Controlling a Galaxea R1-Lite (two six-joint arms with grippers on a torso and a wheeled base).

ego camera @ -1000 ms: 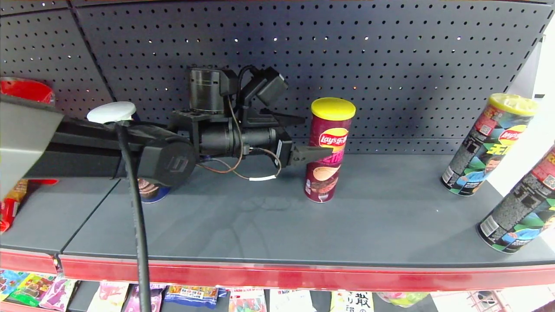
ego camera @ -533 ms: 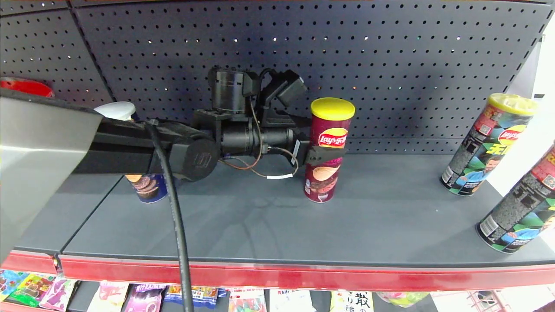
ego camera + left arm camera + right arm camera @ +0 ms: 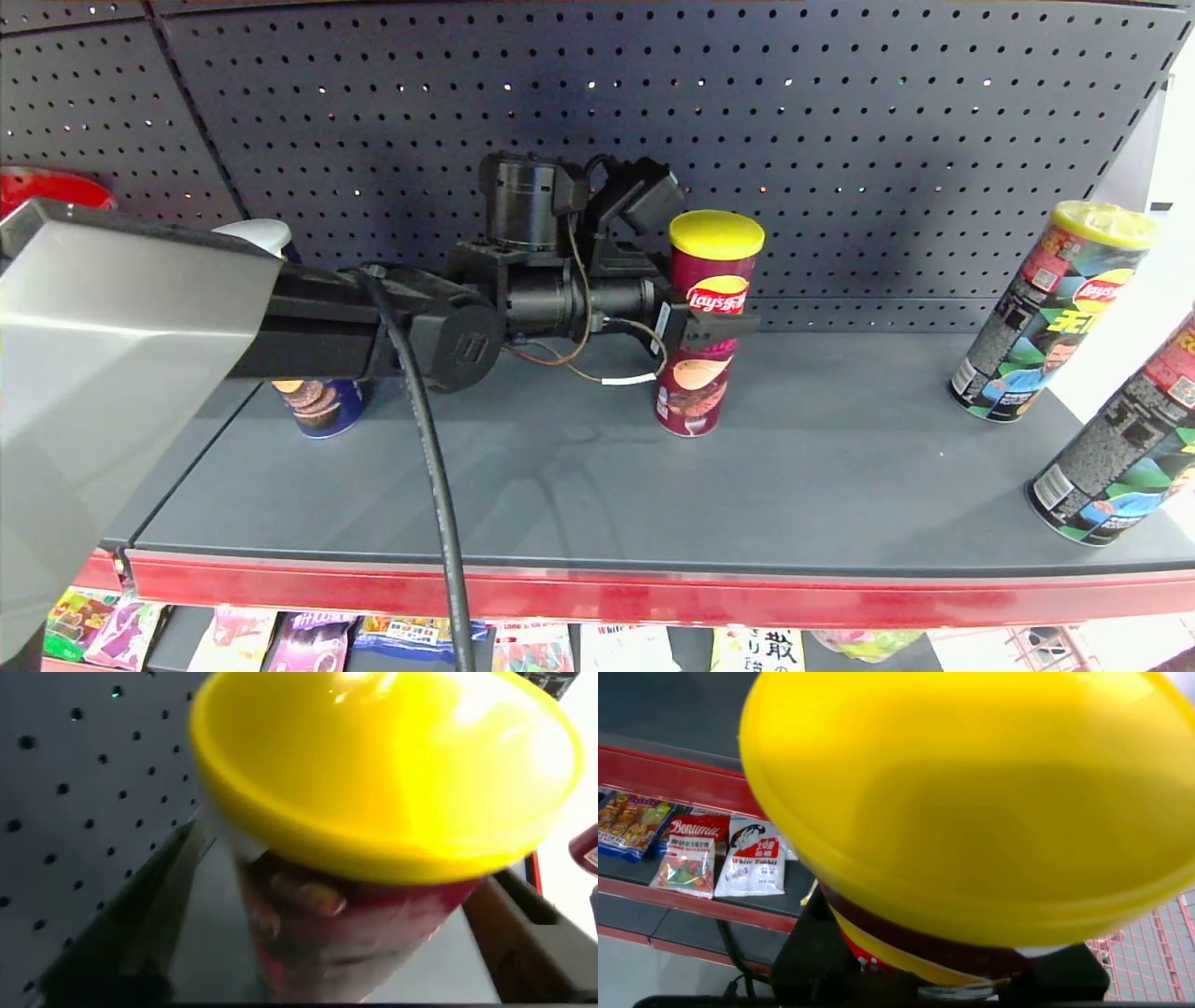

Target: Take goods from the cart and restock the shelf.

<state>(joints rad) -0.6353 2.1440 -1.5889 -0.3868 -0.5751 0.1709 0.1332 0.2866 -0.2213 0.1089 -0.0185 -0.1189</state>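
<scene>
You have a dark perforated back panel [image 3: 840, 140] behind the shelf [image 3: 560, 485]. On your right stand two black-and-green cans with yellow lids, one near the panel [image 3: 1046, 317] and one nearer the front edge [image 3: 1120, 457]. On the left a blue can [image 3: 322, 406] stands on the boards, and a red object [image 3: 47, 187] sits at the far left. Below, you see coloured snack packets [image 3: 411, 639] in a row, among them a white packet [image 3: 752, 859] beside a red one [image 3: 691, 849].
</scene>
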